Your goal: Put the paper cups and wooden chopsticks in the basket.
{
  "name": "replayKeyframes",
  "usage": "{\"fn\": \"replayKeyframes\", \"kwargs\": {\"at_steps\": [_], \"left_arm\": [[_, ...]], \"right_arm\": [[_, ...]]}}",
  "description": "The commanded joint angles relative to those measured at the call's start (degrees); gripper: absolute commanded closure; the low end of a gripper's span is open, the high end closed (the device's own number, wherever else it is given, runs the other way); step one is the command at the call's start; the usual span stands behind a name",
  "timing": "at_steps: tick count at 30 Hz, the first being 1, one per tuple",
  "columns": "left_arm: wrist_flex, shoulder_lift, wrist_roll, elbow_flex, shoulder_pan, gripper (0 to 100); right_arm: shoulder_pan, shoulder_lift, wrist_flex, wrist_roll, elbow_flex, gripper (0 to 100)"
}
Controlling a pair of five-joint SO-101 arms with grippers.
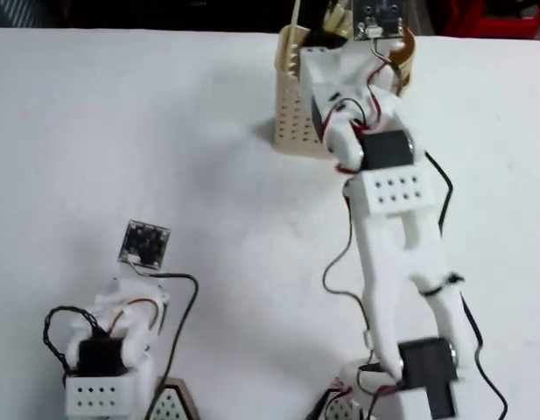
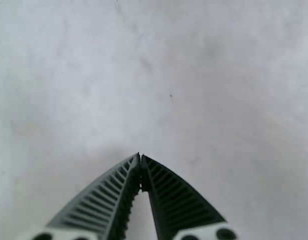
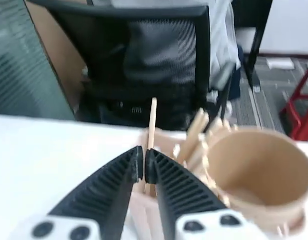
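The task was judged essentially complete: a paper cup point(image 3: 253, 165) and wooden chopsticks point(image 3: 153, 120) sat in the basket point(image 1: 296, 105) at the worktop's point(image 1: 121, 131) far edge, the right end effector point(image 3: 144, 162) pressed together, empty, at the basket, and the left end effector point(image 2: 140, 160) likewise closed over the near left corner.

A white table point(image 1: 121, 131) spans the high view; past its far edge, at 12 o'clock, stands 1 black mesh office chair point(image 3: 158, 55); a red metal frame point(image 1: 493, 17) sits at 1 o'clock; a glass partition point(image 1: 20, 10) at 11 o'clock; grey floor point(image 3: 273, 85) lies beyond.
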Motion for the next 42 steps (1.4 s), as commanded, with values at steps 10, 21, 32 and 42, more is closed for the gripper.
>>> {"fn": "replayKeyframes", "kwargs": {"at_steps": [10, 21, 32, 42], "left_arm": [[0.26, -0.04, 0.53, -0.26, 0.75, 97], [0.26, -0.04, 0.53, -0.26, 0.75, 97], [0.26, -0.04, 0.53, -0.26, 0.75, 97], [0.26, -0.04, 0.53, -0.26, 0.75, 97]], "right_arm": [[0.75, -22.64, 17.98, -0.26, 15.56, 98.1], [0.84, -59.47, 17.89, -0.26, 48.70, 98.1], [1.01, -91.65, 18.15, -0.26, 75.69, 98.1], [8.31, -90.95, 18.15, -0.26, 90.02, 98.1]]}}
